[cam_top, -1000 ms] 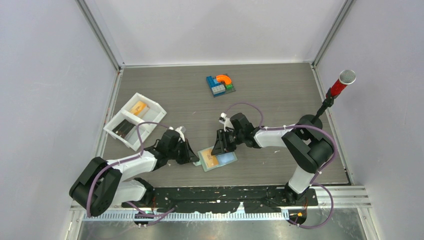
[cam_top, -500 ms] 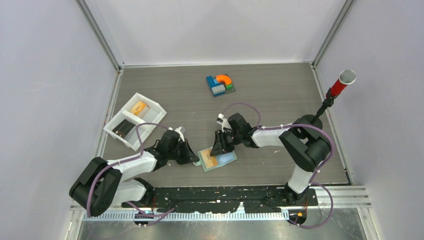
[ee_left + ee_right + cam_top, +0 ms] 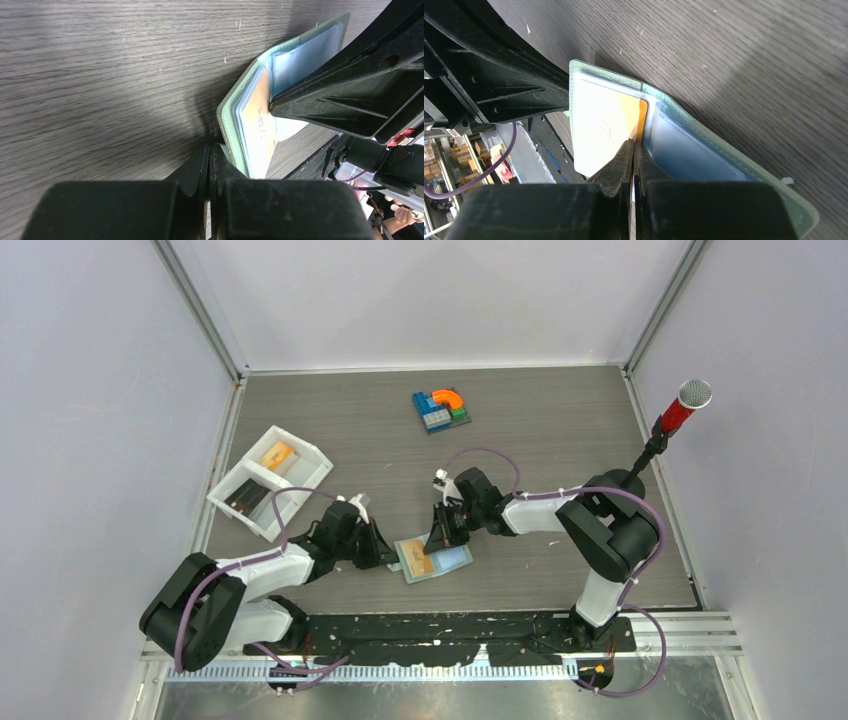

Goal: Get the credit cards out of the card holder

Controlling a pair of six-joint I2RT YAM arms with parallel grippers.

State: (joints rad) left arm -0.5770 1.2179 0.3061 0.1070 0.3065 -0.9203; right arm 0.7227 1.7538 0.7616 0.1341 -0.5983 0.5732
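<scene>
The sage-green folding card holder [image 3: 433, 560] lay open on the dark wood-grain table [image 3: 560, 430], directly between the two claws, its pale blue translucent sleeves facing up. An orange plastic card [image 3: 624, 120] sat in the sleeve nearest the left claw [image 3: 385, 558].

The right arm reached low and inward, its wrist tipped down. The right claw [image 3: 633, 145] had its fingers pressed together, tips on that card's inner edge. Whether the edge was actually caught between them could not be made out.

The left arm stretched forward close to the table, and its claw was also squeezed closed, tips against the near corner of the holder's green cover. The contact itself was in shadow and unclear. In both wrist views the opposite claw's black body blocked part of the holder.

Behind and to the outer side of the left claw stood a white two-compartment tray [image 3: 300, 480] holding a second orange card [image 3: 277, 455] and a dark card [image 3: 245, 502]. Well beyond the right claw sat a blue, orange and green toy block cluster [image 3: 441, 409]
</scene>
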